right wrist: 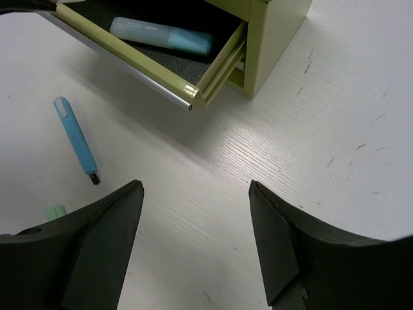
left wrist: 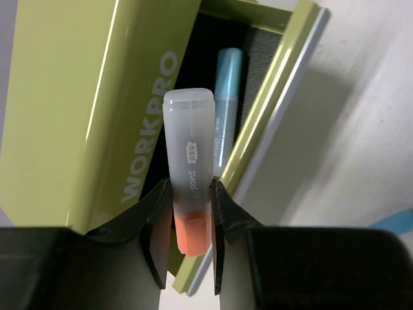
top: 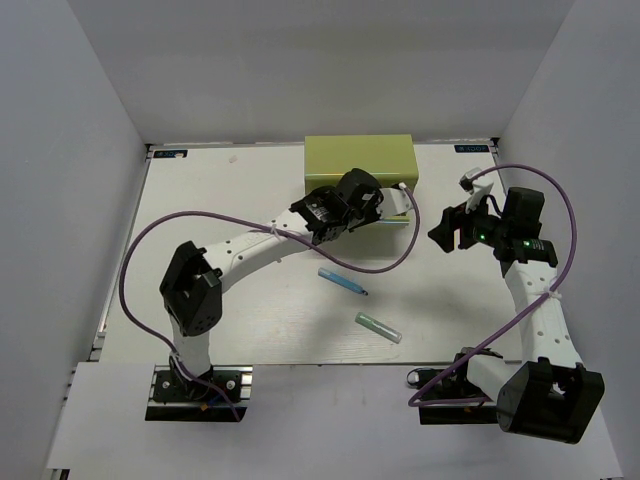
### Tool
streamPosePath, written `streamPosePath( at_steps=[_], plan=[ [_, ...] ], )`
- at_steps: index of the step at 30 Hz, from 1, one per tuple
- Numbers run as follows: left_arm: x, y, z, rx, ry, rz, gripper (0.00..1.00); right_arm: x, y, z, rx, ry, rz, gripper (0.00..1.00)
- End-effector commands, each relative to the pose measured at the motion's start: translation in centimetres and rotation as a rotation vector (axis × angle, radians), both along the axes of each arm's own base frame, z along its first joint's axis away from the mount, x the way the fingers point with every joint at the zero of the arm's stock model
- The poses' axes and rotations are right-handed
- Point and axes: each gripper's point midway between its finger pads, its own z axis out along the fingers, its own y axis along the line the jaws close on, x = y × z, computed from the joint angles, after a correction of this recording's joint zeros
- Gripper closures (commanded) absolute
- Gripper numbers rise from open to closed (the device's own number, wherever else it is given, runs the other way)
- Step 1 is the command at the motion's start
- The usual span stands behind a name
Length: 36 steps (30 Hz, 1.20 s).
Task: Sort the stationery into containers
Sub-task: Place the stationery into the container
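Overhead, the left arm is reaching from the lower left of the frame across the white tabletop (top: 200,190). Its left tool (left wrist: 188,216) is gripping a frosted, orange-capped marker (left wrist: 188,148) near the orange end, jaws drawn in tight on the barrel. It is holding the marker right by the open drawer (left wrist: 271,97) of the olive-green metal tool chest (top: 360,160) lettered WORKPRO, which is sitting at upper centre. A short light-blue marker (right wrist: 161,35) is lying inside that drawer on its dark lining. Below the chest, at mid-frame, a thin blue pen (top: 342,281) is lying on the tabletop. A green-capped marker (top: 378,326) is resting to its lower right, the two apart. At right, the right tool (right wrist: 193,239) is hanging above bare tabletop near the drawer's corner, jaws standing wide apart and holding nothing.
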Motion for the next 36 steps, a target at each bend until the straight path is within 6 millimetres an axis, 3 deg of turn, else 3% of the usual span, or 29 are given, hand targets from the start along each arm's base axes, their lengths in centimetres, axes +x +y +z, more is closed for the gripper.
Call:
streamPosePath(
  at_steps=[1, 4, 8, 12, 14, 15, 17, 19, 21, 22, 23, 24, 25, 30, 33, 35, 36],
  plan=[
    [2.3, -0.4, 3.5, -0.071, -0.098, 0.008, 1.00, -0.2, -0.1, 1.3, -0.003, -0.030, 0.005, 0.28],
    [3.1, -0.5, 2.5, -0.061, -0.091, 0.018, 1.00, -0.5, 0.1, 1.0, 0.003, -0.017, 0.011, 0.28],
    [4.5, -0.3, 2.6, -0.075, -0.104, 0.039, 1.00, -0.7, 0.1, 0.8, -0.001, -0.012, 0.011, 0.28],
    [4.9, -0.3, 2.7, -0.078, -0.101, 0.041, 0.91, -1.0, 0.2, 0.7, -0.007, -0.014, 0.031, 0.24],
    [4.6, -0.2, 1.6, -0.070, -0.077, 0.038, 0.80, -1.5, 0.7, 0.6, -0.010, -0.017, 0.083, 0.20],
    [4.6, -0.2, 2.4, -0.087, -0.091, 0.038, 0.75, -1.7, 1.0, 0.7, -0.009, -0.022, 0.109, 0.17],
    [4.4, -0.1, 2.0, -0.096, -0.088, 0.043, 0.62, -3.1, 2.3, 0.8, 0.009, -0.028, 0.217, 0.16],
    [4.3, 0.1, 1.9, -0.099, -0.091, 0.043, 0.58, -4.4, 3.5, 1.2, 0.037, -0.046, 0.319, 0.16],
    [4.4, 0.2, 2.7, -0.118, -0.102, 0.057, 0.45, -5.6, 4.1, 0.9, 0.033, -0.052, 0.392, 0.16],
    [4.5, 0.3, 2.4, -0.117, -0.106, 0.065, 0.33, -6.1, 4.5, 1.1, 0.058, -0.057, 0.423, 0.18],
    [4.4, 0.4, 2.6, -0.124, -0.112, 0.065, 0.28, -6.6, 4.7, 0.9, 0.069, -0.039, 0.435, 0.20],
    [4.4, 0.4, 2.6, -0.124, -0.112, 0.065, 0.10, -6.7, 4.8, 0.9, 0.066, -0.050, 0.452, 0.20],
    [4.3, 0.8, 2.8, -0.130, -0.112, 0.080, 0.00, -6.7, 4.8, 0.9, 0.066, -0.053, 0.460, 0.21],
    [4.1, 1.2, 6.2, -0.235, -0.148, 0.121, 0.00, -9.0, 5.7, 0.2, 0.062, -0.053, 0.569, 0.26],
    [2.2, 1.5, 10.1, -0.338, -0.171, 0.125, 0.00, -10.9, 6.5, -0.6, 0.072, -0.034, 0.643, 0.30],
    [0.9, 2.2, 11.5, -0.441, -0.123, 0.155, 0.00, -11.9, 6.8, -1.9, 0.068, -0.017, 0.672, 0.33],
    [0.2, 2.7, 11.0, -0.473, -0.092, 0.175, 0.00, -12.3, 6.9, -2.6, 0.047, -0.009, 0.691, 0.33]
  ],
)
